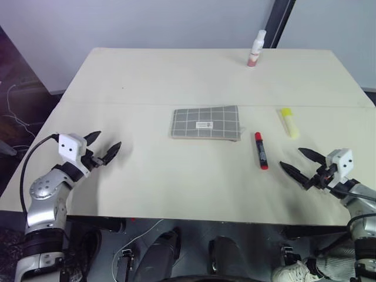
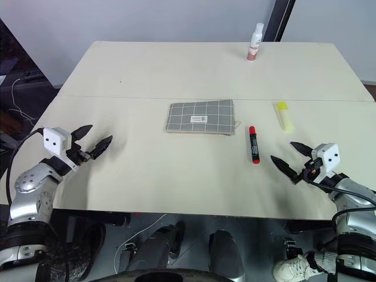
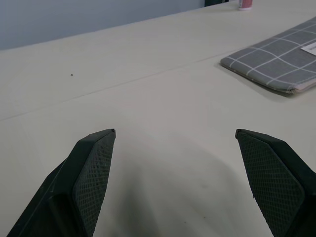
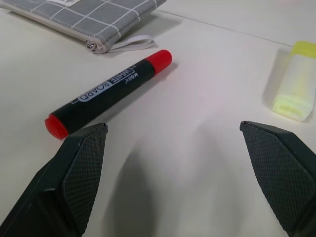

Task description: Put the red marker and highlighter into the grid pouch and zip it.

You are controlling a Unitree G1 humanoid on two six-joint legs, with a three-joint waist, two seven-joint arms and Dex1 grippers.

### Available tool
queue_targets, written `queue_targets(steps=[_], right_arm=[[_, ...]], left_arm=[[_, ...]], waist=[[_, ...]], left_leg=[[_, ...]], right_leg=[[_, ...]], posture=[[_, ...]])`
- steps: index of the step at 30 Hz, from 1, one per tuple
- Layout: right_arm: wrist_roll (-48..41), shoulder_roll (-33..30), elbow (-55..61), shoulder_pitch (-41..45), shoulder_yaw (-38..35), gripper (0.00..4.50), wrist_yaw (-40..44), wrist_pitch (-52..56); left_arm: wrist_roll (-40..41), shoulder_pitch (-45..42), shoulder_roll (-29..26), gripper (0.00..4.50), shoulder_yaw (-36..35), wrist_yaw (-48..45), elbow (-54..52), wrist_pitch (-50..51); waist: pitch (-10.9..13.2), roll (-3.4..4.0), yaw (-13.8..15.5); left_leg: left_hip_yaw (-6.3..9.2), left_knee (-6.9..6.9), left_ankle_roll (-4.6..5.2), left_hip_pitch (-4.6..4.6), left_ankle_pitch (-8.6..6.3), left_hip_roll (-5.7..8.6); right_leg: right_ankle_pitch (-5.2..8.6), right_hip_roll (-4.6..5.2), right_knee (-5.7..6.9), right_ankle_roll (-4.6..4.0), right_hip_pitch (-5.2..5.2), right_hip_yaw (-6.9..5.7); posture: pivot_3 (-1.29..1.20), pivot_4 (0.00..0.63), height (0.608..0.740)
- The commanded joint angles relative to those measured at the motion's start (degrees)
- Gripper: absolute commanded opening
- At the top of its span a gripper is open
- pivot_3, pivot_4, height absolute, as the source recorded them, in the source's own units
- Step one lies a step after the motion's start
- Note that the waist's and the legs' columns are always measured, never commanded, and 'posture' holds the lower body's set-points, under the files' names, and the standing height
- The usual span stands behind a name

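Grid pouch (image 1: 206, 123) zip closed; pull loop visible.

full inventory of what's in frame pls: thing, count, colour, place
table: 1, pale cream, under everything
grid pouch: 1, grey with white grid lines and a small white label, lying flat mid-table
red marker: 1, black body with red ends, lying just right of the pouch, apart from it
highlighter: 1, pale yellow, lying right of the marker, nearer the right edge
small bottle: 1, white with a reddish base, standing upright at the far edge
left gripper: 1, black fingers, open, over the table near its left front, holding nothing
right gripper: 1, black fingers, open, over the table near its right front, close to the marker, holding nothing
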State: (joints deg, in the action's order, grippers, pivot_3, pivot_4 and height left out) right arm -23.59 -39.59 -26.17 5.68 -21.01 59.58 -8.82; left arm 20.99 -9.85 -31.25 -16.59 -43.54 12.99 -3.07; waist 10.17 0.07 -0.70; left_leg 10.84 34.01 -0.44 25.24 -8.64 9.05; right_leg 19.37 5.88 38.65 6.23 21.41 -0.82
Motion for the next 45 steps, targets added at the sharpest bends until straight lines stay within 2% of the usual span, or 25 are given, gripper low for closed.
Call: queue_targets(steps=[1, 25, 36, 41, 43, 45], right_arm=[[-0.4, -0.2, 0.5, -0.1, -0.9, 4.46, 0.1, -1.2], [-0.1, 0.2, 1.9, -0.5, -0.1, 4.46, -0.8, -0.8], [-1.1, 0.1, 6.2, 1.4, 0.6, 4.46, -1.9, 4.2], [0.7, 1.6, 14.9, 8.4, 6.1, 2.11, -6.9, 11.2], [0.1, 4.4, 18.3, 12.7, 8.7, 1.00, -9.0, 13.5], [3.3, 10.1, 16.2, 20.6, 13.3, 0.07, -12.8, 13.2]], left_arm=[[0.6, -0.7, 0.0, 4.10, -0.5, 0.1, -1.1, -0.6], [0.3, -1.4, -0.3, 4.10, -0.6, -0.8, -0.3, -0.8], [1.9, -1.3, -0.1, 4.10, -0.7, -2.9, -1.4, -0.4], [-1.7, -4.2, -0.3, 4.10, 0.8, -1.8, 2.3, -3.9], [-4.4, -6.3, -0.3, 4.10, 2.4, -1.9, 5.6, -7.0], [-6.8, -10.7, 0.6, 4.10, 4.5, -1.3, 10.4, -9.6]], waist=[[0.0, 0.00, 0.0], [0.0, 0.01, 0.0], [0.0, 0.01, 0.0], [0.0, 0.01, -0.3], [0.0, 0.00, -0.3], [0.0, -0.01, -0.3]], left_leg=[[0.00, 0.00, 0.00, 0.00, 0.00, 0.00], [-0.03, 0.00, 0.00, 0.00, 0.00, 0.00], [-0.04, 0.00, 0.00, 0.00, 0.00, 0.00], [-0.09, 0.01, 0.00, 0.00, 0.00, 0.00], [-0.23, 0.04, -0.01, 0.01, 0.00, -0.01], [-0.25, 0.03, -0.03, 0.02, 0.02, -0.03]], right_leg=[[0.00, 0.00, 0.00, 0.00, 0.00, 0.01], [0.00, -0.01, 0.01, 0.00, 0.02, 0.06], [0.00, -0.01, 0.02, 0.00, 0.03, 0.07], [-0.02, -0.03, 0.14, -0.03, 0.14, 0.21], [-0.02, -0.03, 0.42, -0.04, 0.33, 0.37], [-0.04, -0.04, 0.51, -0.06, 0.41, 0.39]], posture=[[0.00, 0.150, 0.740], [0.00, 0.150, 0.740], [0.00, 0.150, 0.740], [0.00, 0.150, 0.740], [0.00, 0.150, 0.740], [0.00, 0.150, 0.740]])
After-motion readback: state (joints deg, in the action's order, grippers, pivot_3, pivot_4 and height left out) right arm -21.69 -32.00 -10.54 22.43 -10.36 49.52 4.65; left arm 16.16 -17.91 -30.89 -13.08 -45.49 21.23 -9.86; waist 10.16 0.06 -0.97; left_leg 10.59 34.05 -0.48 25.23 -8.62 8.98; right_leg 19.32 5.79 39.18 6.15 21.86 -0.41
